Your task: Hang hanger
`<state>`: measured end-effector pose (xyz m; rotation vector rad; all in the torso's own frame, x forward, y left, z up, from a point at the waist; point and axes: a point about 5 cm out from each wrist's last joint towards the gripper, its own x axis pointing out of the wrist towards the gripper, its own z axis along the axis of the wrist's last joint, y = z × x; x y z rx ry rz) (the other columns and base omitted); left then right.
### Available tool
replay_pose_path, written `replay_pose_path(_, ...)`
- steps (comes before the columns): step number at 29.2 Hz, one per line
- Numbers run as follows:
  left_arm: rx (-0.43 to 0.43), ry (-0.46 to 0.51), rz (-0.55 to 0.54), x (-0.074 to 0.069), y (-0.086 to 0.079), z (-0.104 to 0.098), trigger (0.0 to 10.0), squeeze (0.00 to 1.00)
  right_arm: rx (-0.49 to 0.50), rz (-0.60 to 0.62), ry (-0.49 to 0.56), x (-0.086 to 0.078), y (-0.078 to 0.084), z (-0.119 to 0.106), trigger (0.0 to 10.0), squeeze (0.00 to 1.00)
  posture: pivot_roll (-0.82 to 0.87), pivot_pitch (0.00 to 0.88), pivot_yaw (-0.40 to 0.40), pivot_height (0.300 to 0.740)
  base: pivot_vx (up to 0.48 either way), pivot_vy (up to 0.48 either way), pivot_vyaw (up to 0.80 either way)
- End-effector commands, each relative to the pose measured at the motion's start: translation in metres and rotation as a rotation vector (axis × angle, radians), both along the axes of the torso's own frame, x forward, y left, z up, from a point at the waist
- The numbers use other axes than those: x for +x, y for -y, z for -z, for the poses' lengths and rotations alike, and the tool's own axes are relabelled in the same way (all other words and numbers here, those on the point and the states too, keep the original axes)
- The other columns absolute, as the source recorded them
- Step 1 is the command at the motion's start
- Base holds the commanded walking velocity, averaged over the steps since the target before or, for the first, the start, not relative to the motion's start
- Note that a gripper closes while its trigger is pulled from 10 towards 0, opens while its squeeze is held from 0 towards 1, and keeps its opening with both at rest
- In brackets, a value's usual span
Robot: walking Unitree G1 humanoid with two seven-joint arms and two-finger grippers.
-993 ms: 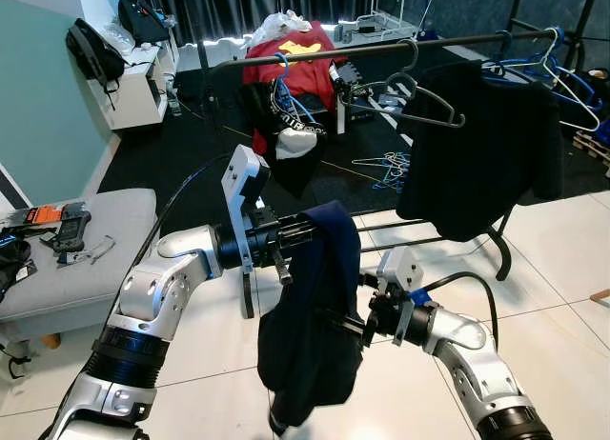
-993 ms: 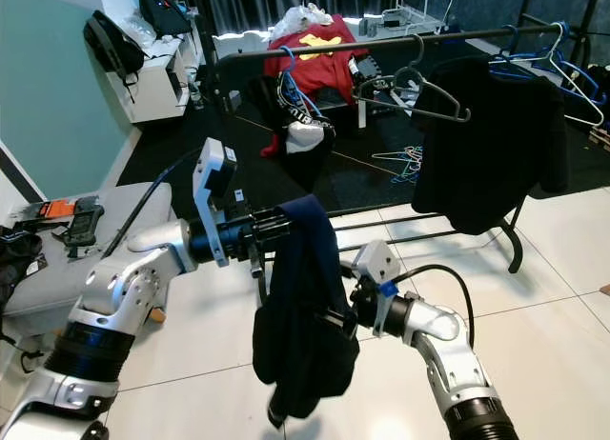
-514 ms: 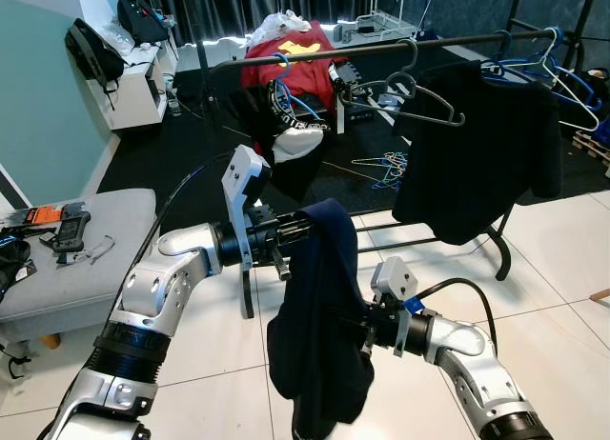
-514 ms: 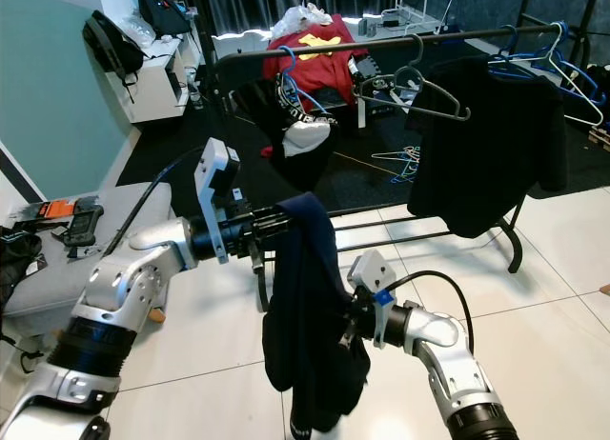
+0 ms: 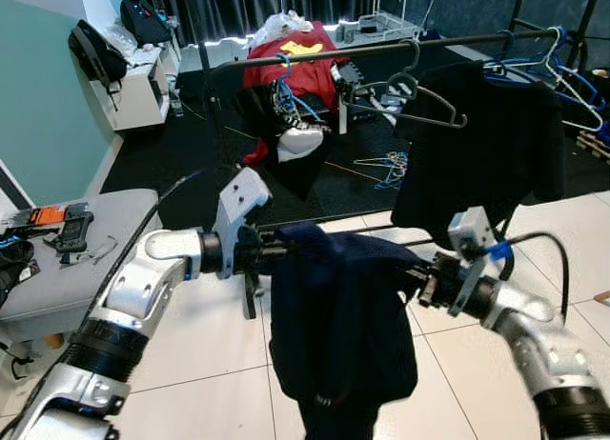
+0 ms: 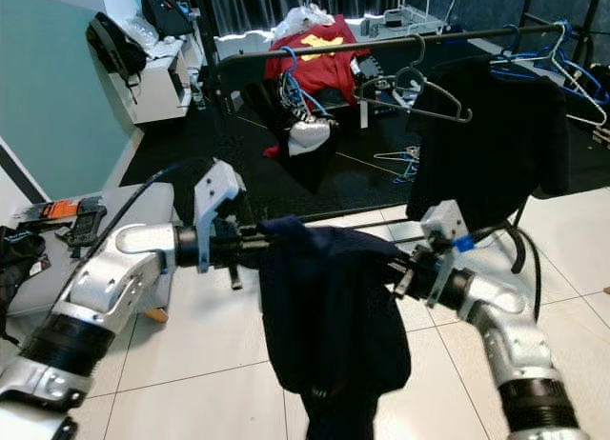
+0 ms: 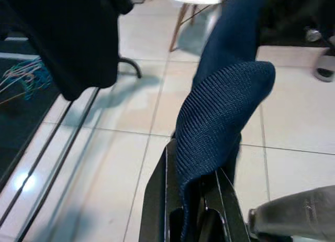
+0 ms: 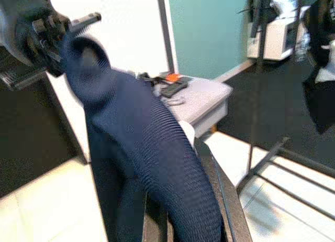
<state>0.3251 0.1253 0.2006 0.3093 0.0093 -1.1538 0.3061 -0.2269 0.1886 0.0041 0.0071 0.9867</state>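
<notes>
1. Here's the rail (image 5: pixel 381 48), running across the top from 10 to 2 o'clock. That's your target, and it sits well beyond the garment, so you've ground to cover.
2. The black shirt (image 5: pixel 477 154) hangs at 2 o'clock with an empty black hanger (image 5: pixel 419 102) just beside it; the open stretch of rail lies between that hanger and the red-shirt pile (image 5: pixel 295 64) at 12. Aim there, I'd say.
3. The navy garment (image 5: pixel 338 316) is stretched dead centre between both tools and droops toward the floor tiles (image 5: pixel 191 364). No hanger is visible inside it, so check before lifting.
4. Left tool (image 5: pixel 272 252) at 9 o'clock is clamped together on the garment's shoulder; the wrist view shows knit pinched between its fingers (image 7: pixel 157 200).
5. Right tool (image 6: pixel 405 269) at 3 o'clock carries cloth over its fingers; clamped or not, I cannot tell.
6. Mind the grey worktop (image 5: pixel 105 221) at 8 o'clock when you turn.
</notes>
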Motion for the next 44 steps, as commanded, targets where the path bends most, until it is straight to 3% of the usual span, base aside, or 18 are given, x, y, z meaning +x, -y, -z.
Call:
replay_pose_path(1,0.046,-0.008,-0.026,-0.001,-0.012,0.003,0.0,0.0,0.037,-0.023,0.042,0.0,0.004,-0.018,0.0,0.0,-0.05,0.038,0.097,0.74,0.0,0.0,0.0)
replay_pose_path(4,0.036,-0.009,0.003,-0.003,-0.009,0.0,0.0,0.0,0.014,-0.117,0.01,-0.002,0.0,-0.025,0.0,0.0,-0.05,0.037,0.101,0.74,0.0,0.0,0.0)
replay_pose_path(7,0.036,-0.009,0.003,-0.003,-0.009,0.0,0.0,0.0,0.014,-0.117,0.01,-0.002,0.0,-0.025,0.0,0.0,-0.05,0.037,0.101,0.74,0.0,0.0,0.0)
replay_pose_path(11,0.007,-0.011,0.079,-0.013,0.008,0.002,0.0,0.0,-0.052,-0.268,-0.03,-0.003,-0.016,-0.029,0.0,0.0,-0.05,0.037,0.094,0.74,0.0,0.0,0.0)
replay_pose_path(18,-0.001,-0.022,0.06,-0.013,0.009,0.007,0.0,0.0,-0.042,-0.318,-0.033,0.001,-0.021,-0.04,0.0,0.0,-0.05,0.035,0.087,0.74,0.0,0.0,0.0)
replay_pose_path(19,-0.019,-0.028,0.044,-0.012,0.008,0.006,10.0,1.0,-0.038,-0.324,-0.032,0.002,-0.021,-0.043,0.0,0.0,-0.05,0.039,0.081,0.74,0.0,0.0,0.0)
replay_pose_path(31,-0.064,-0.036,0.005,-0.017,0.0,0.002,10.0,1.0,-0.032,-0.376,-0.064,0.004,-0.022,-0.046,0.0,0.0,-0.05,0.043,0.064,0.74,0.0,0.0,0.0)
replay_pose_path(35,-0.143,-0.072,0.038,-0.025,0.003,0.0,10.0,1.0,0.001,-0.418,-0.1,0.005,-0.02,-0.051,0.0,0.0,-0.05,0.048,0.062,0.74,0.0,0.0,0.0)
replay_pose_path(36,-0.175,-0.083,0.047,-0.027,0.005,-0.001,10.0,0.63,-0.008,-0.429,-0.108,0.005,-0.019,-0.051,0.0,0.0,-0.05,0.049,0.058,0.74,0.0,0.0,0.0)
replay_pose_path(37,-0.175,-0.083,0.047,-0.027,0.005,-0.001,10.0,0.63,-0.008,-0.429,-0.108,0.005,-0.019,-0.051,0.0,0.0,-0.05,0.049,0.058,0.74,0.0,0.0,0.0)
replay_pose_path(38,-0.216,-0.089,0.051,-0.028,0.008,-0.002,10.0,0.0,-0.015,-0.439,-0.117,0.005,-0.019,-0.051,0.0,0.0,-0.06,0.048,0.056,0.74,0.0,0.0,0.0)
replay_pose_path(44,-0.32,-0.07,0.011,-0.025,0.02,-0.004,10.0,0.0,-0.035,-0.486,-0.153,0.001,-0.02,-0.051,0.0,0.0,-0.06,0.049,0.056,0.74,0.0,0.0,0.0)
